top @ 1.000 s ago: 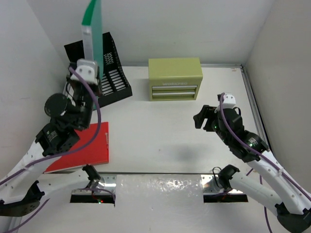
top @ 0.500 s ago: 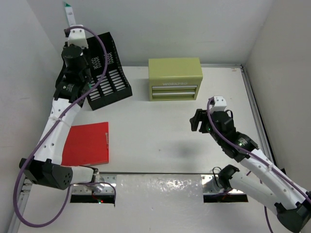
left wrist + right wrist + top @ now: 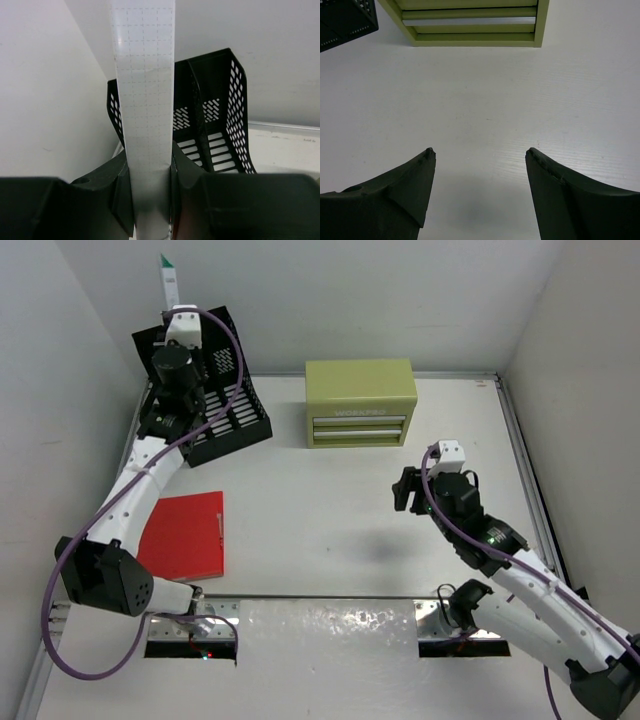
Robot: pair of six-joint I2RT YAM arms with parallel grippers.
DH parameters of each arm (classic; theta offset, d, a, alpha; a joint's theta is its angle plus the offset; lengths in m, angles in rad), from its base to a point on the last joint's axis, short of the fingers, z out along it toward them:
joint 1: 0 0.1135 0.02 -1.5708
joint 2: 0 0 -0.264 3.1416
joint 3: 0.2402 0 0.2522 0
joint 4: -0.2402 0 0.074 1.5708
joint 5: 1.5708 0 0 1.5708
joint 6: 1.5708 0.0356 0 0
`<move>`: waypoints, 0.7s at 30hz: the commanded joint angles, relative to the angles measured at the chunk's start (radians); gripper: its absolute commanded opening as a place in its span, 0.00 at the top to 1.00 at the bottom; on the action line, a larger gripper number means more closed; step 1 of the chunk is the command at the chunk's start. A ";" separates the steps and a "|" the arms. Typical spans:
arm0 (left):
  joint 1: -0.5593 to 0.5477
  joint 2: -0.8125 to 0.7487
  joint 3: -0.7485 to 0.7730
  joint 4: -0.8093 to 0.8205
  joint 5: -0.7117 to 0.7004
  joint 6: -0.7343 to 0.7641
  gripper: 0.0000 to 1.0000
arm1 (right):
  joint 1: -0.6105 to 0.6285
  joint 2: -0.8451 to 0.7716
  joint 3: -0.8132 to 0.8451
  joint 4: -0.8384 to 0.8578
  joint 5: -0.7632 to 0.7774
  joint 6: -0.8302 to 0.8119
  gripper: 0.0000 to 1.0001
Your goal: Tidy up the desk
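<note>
**Status: left tool loaded at the rack, right tool empty**

Locate the worktop (image 3: 330, 520). It is the large white surface that spans the whole scene and carries every item.

Check the left tool (image 3: 150, 187). Its jaws are clamped on the lower end of a thin file (image 3: 145, 75), which you see edge-on with a white, grid-marked spine. The file stands upright. In the top view it shows a green tip above the tool, over the black mesh rack (image 3: 228, 405) in the far left corner.

Check the right tool (image 3: 479, 165). Its jaws are spread wide with nothing between them. It hangs above bare worktop on the right side and faces the olive-green drawer box (image 3: 360, 402) at the far edge.

Note the red folder (image 3: 185, 535). It lies flat on the near left of the worktop, apart from both tools.
</note>
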 commanded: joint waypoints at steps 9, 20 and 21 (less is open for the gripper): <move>0.024 -0.088 -0.050 0.183 -0.001 0.041 1.00 | -0.003 0.017 -0.017 0.072 0.032 0.001 0.30; 0.144 -0.088 -0.225 0.480 0.127 0.025 1.00 | -0.003 0.046 0.051 0.088 -0.014 -0.070 0.32; 0.145 -0.073 -0.232 0.501 0.129 0.031 1.00 | -0.003 0.047 0.052 0.091 -0.026 -0.070 0.32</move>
